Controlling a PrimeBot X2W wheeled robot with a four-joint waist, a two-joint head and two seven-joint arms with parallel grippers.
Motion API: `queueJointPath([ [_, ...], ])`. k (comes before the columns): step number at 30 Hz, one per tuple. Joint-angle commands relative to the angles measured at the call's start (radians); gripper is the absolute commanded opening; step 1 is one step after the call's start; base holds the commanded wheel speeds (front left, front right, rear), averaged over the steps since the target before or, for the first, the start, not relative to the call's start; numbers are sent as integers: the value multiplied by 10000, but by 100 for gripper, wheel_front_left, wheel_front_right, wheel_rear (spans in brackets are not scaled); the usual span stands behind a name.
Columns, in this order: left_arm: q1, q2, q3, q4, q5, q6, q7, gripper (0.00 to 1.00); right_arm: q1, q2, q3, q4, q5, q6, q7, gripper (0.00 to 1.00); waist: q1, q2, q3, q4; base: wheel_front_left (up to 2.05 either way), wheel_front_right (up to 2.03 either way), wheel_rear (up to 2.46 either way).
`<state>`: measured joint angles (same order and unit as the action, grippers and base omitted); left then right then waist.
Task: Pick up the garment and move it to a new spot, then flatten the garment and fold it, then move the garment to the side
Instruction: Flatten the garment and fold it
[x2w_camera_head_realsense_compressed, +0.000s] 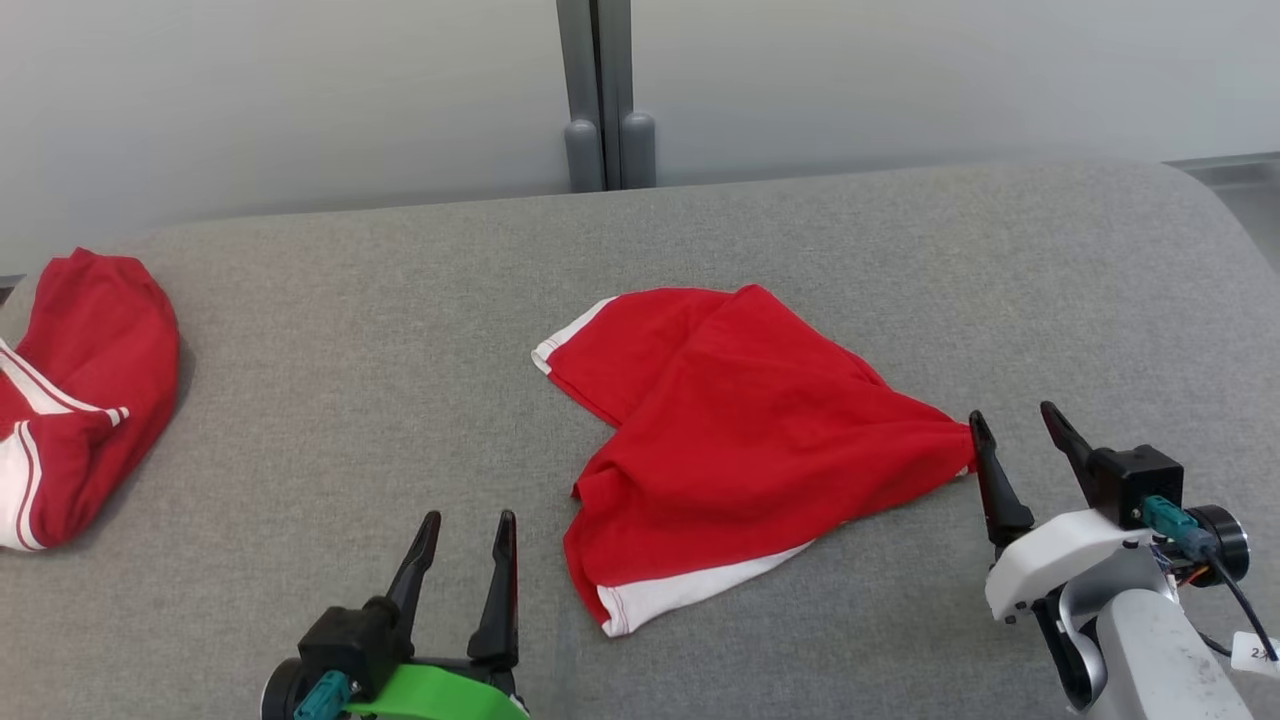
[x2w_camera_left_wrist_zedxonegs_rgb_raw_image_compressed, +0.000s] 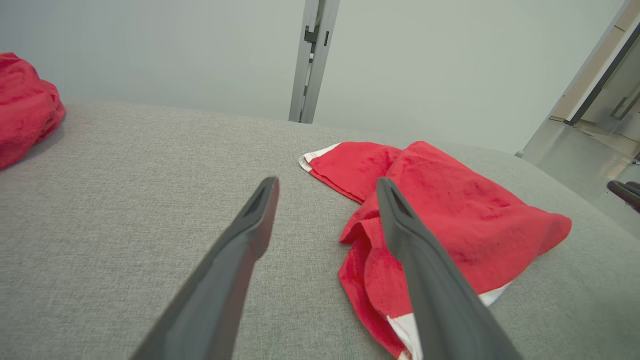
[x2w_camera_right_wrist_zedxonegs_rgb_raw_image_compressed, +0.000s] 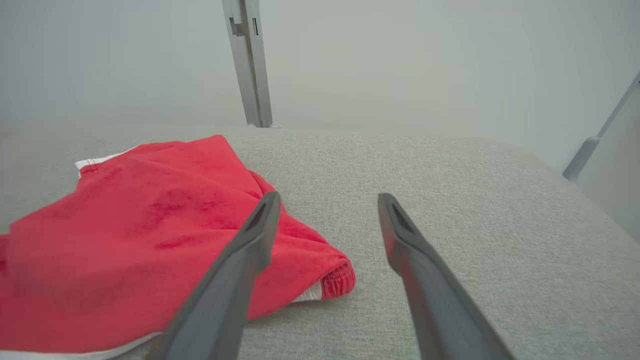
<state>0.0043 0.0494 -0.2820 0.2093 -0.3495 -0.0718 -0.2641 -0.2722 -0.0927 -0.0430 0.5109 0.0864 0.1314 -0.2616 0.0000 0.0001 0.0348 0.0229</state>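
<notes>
The red garment (x2w_camera_head_realsense_compressed: 740, 430) lies in the middle of the gray padded table (x2w_camera_head_realsense_compressed: 350, 330), crumpled, with one flap folded over the other. A white hem shows at its far left corner and another along its near edge. Its right corner is bunched to a point.

The right gripper (x2w_camera_head_realsense_compressed: 1011, 412) is short of that point. Its fingers are spread and hold nothing, and the left finger is well above the table, not touching the bunched corner. The left gripper (x2w_camera_head_realsense_compressed: 470, 518) is near the robot, to the left of the garment and apart from it, also spread and empty.

I judge that the flattening step is in hand, because the garment is on the table but is not yet smooth. The next move, I think, needs a firm pinch on the right corner and a second pinch on the near left hem. Then both arms can pull apart so that the folded flap opens. The fabric is thin and limp, so a shallow pinch may slip off.

Nothing lies in a box or basket. A second red cloth (x2w_camera_head_realsense_compressed: 80, 390) with white stripes lies straight on the table at the far left, well apart.
</notes>
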Motion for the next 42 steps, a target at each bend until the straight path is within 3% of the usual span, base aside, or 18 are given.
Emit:
queueJointPath([
  [1, 192, 19, 31, -18, 46, -26, -5, 100, 253, 72, 31, -234, -71, -14, -45, 100, 0, -1, -335, 55, 0, 0, 0],
  [12, 610, 19, 399, -132, -125, 162, -5, 100, 1153, 408, 569, -1326, 108, -14, -47, 100, 0, -1, -865, 240, 0, 0, 0],
  [18, 815, 19, 609, -65, -166, 140, -5, 100, 1572, 404, 919, -1435, 858, -12, -48, 100, 0, -1, -963, 262, 0, 0, 0],
  [32, 824, 19, 554, 47, -104, 67, -5, 100, 1660, 407, 866, -1530, 725, -14, -48, 100, 0, -1, -907, 214, 0, 0, 0],
  [37, 591, 19, 21, 436, 30, -106, -5, 100, 1654, 408, 840, -1566, 709, -14, -48, 100, 0, -1, -826, 181, 0, 0, 0],
  [42, 60, 25, -1281, 1554, -75, -354, -6, 100, 1575, 408, 844, -1529, 588, -14, -49, 100, 0, -1, -635, 49, 0, 0, 0],
])
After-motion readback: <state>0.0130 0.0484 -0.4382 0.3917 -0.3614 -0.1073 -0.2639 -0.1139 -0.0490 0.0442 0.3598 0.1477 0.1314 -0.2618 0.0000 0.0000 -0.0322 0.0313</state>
